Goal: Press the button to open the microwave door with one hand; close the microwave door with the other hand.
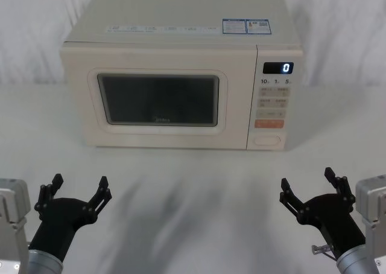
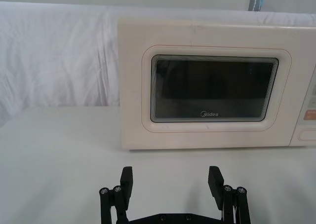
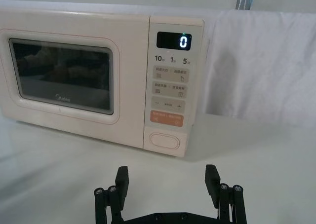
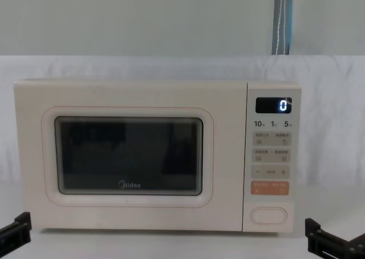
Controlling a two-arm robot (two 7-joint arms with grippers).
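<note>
- The surface (image 1: 193,189), draped in white cloth, carries a cream microwave (image 1: 181,69) set well back, facing the robot squarely so both arms can reach its front.
- The microwave door (image 1: 158,99) sits flush and shut, its dark window centred; nothing has been opened yet, I'd say.
- The left gripper (image 1: 77,188) hovers low near the front edge, fingers spread and empty, roughly opposite the door it could push.
- The right gripper (image 1: 307,182) mirrors it, spread wide and holding nothing, lined up below the keypad.
- The button (image 1: 268,140), a pale oval, sits at the keypad's bottom, under the orange key (image 1: 269,124).
</note>
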